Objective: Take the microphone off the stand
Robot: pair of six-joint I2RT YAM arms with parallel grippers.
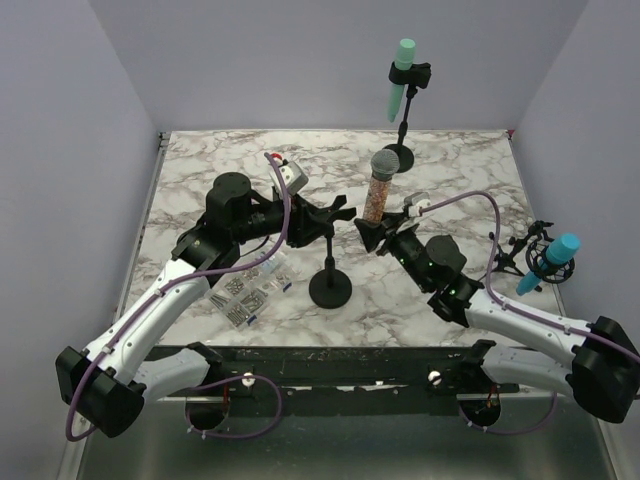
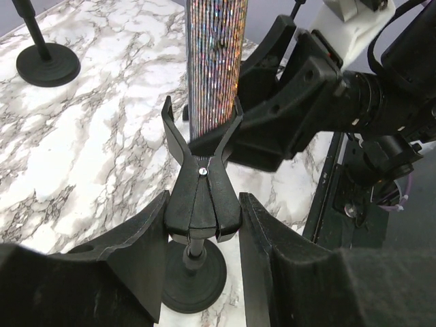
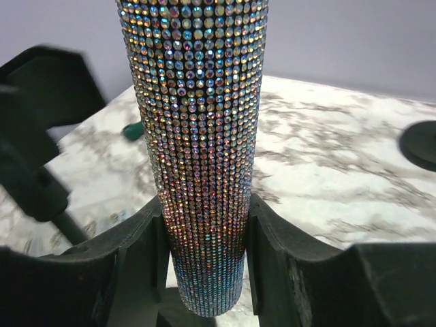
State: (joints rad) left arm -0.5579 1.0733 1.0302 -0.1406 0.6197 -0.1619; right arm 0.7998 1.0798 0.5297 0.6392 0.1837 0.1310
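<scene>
The rhinestone microphone (image 1: 379, 190) stands upright, gripped near its lower end by my right gripper (image 1: 375, 232), which is shut on it (image 3: 204, 238). Its glittering body (image 3: 197, 122) fills the right wrist view. The black stand (image 1: 330, 290) has a round base and a thin pole. My left gripper (image 1: 333, 218) is shut on the stand's clip (image 2: 201, 197), one finger on each side (image 2: 203, 225). In the left wrist view the microphone (image 2: 216, 61) rises just behind the clip's open prongs. I cannot tell whether they touch.
A teal microphone (image 1: 402, 75) sits on a second stand (image 1: 397, 158) at the back. Another teal microphone (image 1: 552, 258) hangs in a shock mount at the right edge. A clear box of small parts (image 1: 250, 290) lies left of the stand's base.
</scene>
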